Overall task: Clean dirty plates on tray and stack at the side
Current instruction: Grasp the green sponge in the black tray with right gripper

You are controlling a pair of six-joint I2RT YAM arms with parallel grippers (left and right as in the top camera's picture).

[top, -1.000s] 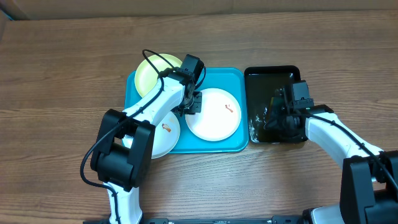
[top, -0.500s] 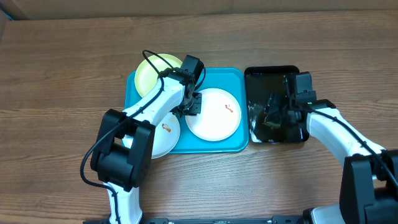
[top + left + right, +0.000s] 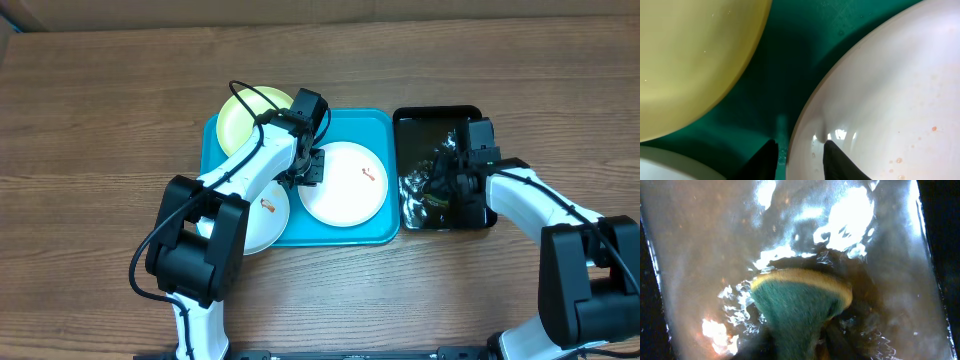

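The left gripper (image 3: 800, 150) is open around the white plate's rim, on the turquoise tray (image 3: 790, 65). The right gripper (image 3: 796, 347) clenches a green sponge (image 3: 800, 300) in the wet black tray (image 3: 690, 235).

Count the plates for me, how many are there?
3. One yellow-green plate at the tray's far-left corner, one white plate in its middle, a second white plate overhanging its near-left edge. None seems hidden.

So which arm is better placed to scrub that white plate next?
Probably the right: the right gripper holds the sponge in the black tray, while the left gripper is only open around the rim of the white plate.
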